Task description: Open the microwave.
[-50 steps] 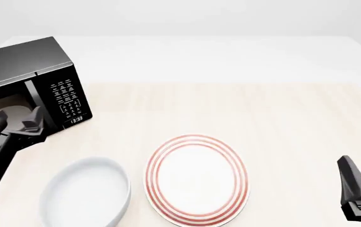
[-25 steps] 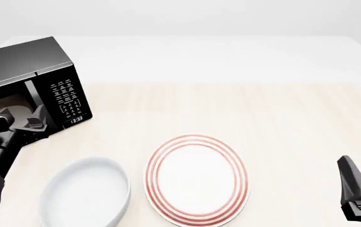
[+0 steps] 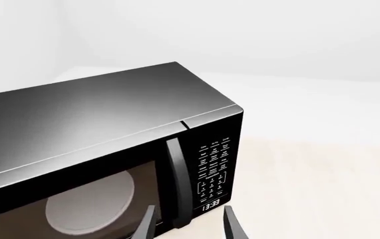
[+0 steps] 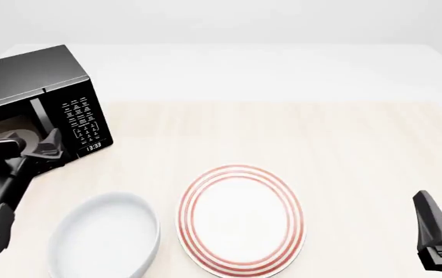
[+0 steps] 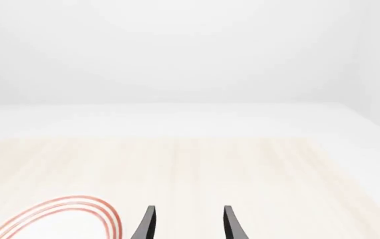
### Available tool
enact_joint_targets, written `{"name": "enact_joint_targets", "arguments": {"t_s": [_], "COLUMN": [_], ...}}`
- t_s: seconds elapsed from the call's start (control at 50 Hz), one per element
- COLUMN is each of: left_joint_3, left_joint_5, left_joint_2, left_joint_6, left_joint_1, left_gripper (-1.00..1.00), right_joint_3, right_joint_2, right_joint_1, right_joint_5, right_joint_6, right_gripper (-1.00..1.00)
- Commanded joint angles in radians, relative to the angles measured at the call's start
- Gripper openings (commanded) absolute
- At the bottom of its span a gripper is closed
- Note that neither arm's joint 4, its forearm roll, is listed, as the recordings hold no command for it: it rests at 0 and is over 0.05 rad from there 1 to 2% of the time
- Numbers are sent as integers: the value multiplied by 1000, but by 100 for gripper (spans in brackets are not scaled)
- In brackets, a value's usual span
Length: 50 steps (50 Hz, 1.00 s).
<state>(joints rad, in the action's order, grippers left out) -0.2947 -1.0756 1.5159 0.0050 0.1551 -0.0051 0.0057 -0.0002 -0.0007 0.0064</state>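
Observation:
The microwave (image 4: pixel 31 87) is a glossy black box at the table's far left, door closed. Its vertical bar handle (image 3: pixel 174 181) runs beside the white-lettered keypad (image 3: pixel 215 167) and the clock display (image 3: pixel 211 205). The pale turntable (image 3: pixel 90 201) shows through the dark glass. My left gripper (image 4: pixel 39 142) is open right in front of the door, its fingers (image 3: pixel 230 226) standing either side of the handle's lower end without touching it. My right gripper (image 4: pixel 437 229) is open and empty at the near right; it also shows in the right wrist view (image 5: pixel 186 226).
A white bowl (image 4: pixel 105 237) sits near the front left, just below my left arm. A white plate with red rings (image 4: pixel 241 219) lies at the front middle. The light wooden tabletop (image 4: pixel 321 139) stretches to the right.
My left gripper has moved up and to the right, closer to the microwave door and its handle. The right arm has not moved.

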Motion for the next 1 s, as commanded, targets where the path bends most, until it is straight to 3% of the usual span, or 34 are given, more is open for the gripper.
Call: {"name": "enact_joint_targets", "arguments": {"t_s": [0.02, 1.0], "left_joint_3": [-21, -141], "left_joint_5": [-12, -36], "left_joint_2": [41, 219], "left_joint_6": [-1, -29], "left_joint_1": [-1, -18], "left_gripper": [100, 100], "right_joint_3": [0, 0], "right_joint_2": [0, 0], "right_joint_1": [0, 0], "right_joint_5": [0, 0], "right_joint_6": [0, 0], "right_gripper": [100, 100]}}
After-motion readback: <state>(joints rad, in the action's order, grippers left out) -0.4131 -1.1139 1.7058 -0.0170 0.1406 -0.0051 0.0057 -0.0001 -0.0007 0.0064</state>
